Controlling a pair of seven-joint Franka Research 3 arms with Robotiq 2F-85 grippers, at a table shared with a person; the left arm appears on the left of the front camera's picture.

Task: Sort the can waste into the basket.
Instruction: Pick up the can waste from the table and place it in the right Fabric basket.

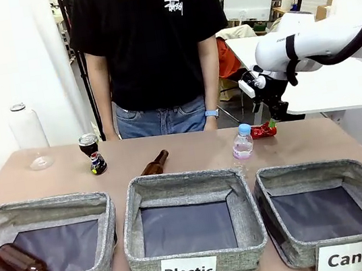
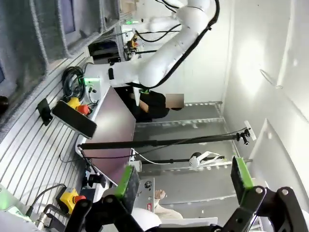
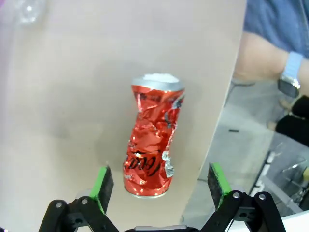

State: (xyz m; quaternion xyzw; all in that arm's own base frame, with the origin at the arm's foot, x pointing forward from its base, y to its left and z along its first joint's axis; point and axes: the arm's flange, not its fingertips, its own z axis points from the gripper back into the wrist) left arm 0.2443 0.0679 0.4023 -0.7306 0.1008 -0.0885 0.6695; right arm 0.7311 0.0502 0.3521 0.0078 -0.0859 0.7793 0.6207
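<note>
Crushed red can (image 1: 263,130) lies beyond grey Can basket (image 1: 309,174); dark can (image 1: 92,154) stands far left.

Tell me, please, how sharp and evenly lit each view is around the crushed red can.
Front view: even light and sharp focus, the label on the basket easy to read, the red can small at the far edge. Right wrist view: the can crisp, bright glints on its creased metal, the top-left corner blurred and purple-tinged. Left wrist view: rolled sideways, strong glare on the white wall.

Right arm (image 1: 319,36) stretched forward, right gripper (image 3: 161,180) spread wide, pointing down, left gripper (image 2: 186,181) spread wide
</note>
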